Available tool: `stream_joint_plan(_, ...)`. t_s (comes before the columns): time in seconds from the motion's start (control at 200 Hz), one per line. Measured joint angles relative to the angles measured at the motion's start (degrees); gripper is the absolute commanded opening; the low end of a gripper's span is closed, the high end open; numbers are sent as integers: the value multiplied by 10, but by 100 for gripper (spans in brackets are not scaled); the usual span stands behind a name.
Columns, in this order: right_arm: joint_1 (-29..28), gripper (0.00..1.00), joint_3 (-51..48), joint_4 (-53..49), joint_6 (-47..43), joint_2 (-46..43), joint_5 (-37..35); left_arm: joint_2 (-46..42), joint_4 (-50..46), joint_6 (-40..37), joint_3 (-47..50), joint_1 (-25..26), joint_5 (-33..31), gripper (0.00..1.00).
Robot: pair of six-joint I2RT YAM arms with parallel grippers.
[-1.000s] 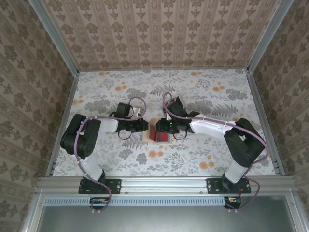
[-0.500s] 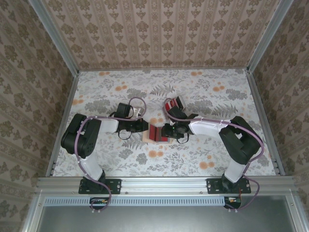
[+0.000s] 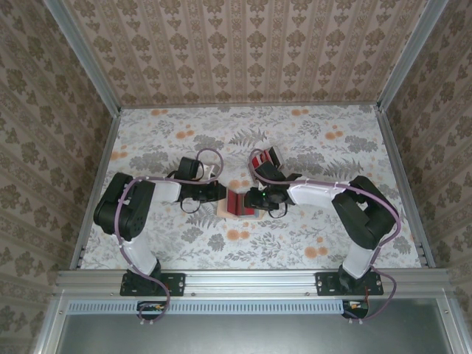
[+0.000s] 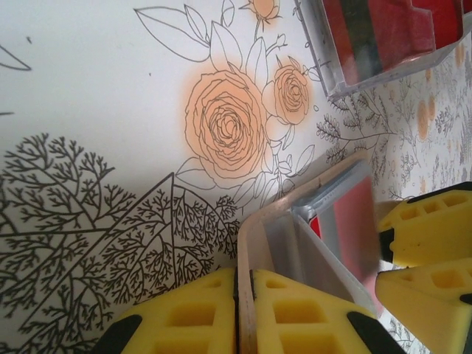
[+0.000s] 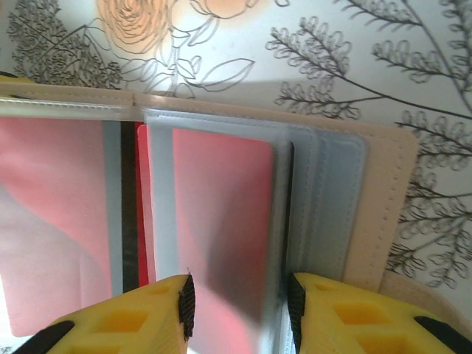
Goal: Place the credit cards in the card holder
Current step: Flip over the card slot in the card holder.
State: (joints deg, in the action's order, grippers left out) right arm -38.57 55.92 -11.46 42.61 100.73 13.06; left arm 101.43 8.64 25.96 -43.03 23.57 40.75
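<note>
Floral table (image 3: 295, 140). Card holder (image 3: 224, 210) lies open mid-table between the arms, with a red card (image 5: 221, 206) at its clear pocket, print too blurred to read. Left gripper (image 4: 243, 276) is pinched on the card holder's tan edge. Right gripper (image 5: 240, 295) has its fingers apart astride the red card; can't tell if they grip. Spare cards (image 3: 264, 158) lie behind.

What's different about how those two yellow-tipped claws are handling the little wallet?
The left gripper is pinched shut on the tan cover edge of the card holder; the right gripper has its fingers apart over a red credit card in the holder. The left gripper comes in from the holder's left side, the right gripper from its right. Both have yellow fingertips and meet at the open holder.
</note>
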Motion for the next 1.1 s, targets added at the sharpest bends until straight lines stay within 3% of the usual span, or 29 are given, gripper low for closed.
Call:
stream_joint_plan(0.795, -23, 43, 89, 78, 28, 28, 94, 0, 2, 2, 0, 0, 5, 12)
stream_joint_plan(1.1, -25, 43, 82, 18, 5, 18, 48, -3, 3, 12, 1, 0, 7, 31)
